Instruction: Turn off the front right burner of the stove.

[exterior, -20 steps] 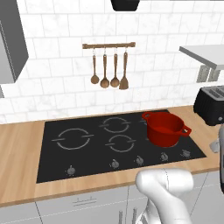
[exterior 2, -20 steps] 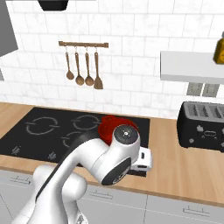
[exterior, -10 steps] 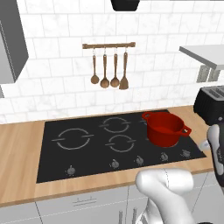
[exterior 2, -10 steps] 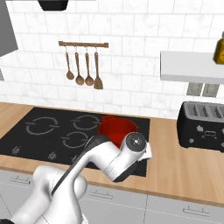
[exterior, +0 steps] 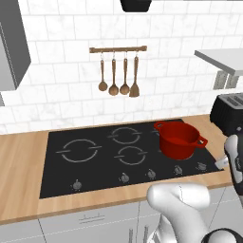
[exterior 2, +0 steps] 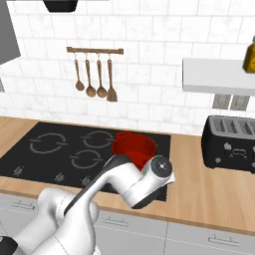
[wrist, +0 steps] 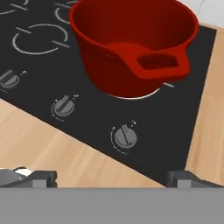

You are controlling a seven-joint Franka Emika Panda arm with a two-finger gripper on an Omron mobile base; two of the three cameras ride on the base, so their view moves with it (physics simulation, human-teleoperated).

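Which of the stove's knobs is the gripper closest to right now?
The rightmost knob of the stove's front row, just in front of the red pot. In the hand view it sits between the fingers, while the other knobs trail off left.

Lighting: even, bright, diffuse, source not identifiable. Shadows: faint, soft under the red pot (wrist: 131,43) on the stove (wrist: 183,109). Glare: none on the black glass. Focus: uniformly sharp rendering, slight pixel softness, no motion blur, no edge distortion.
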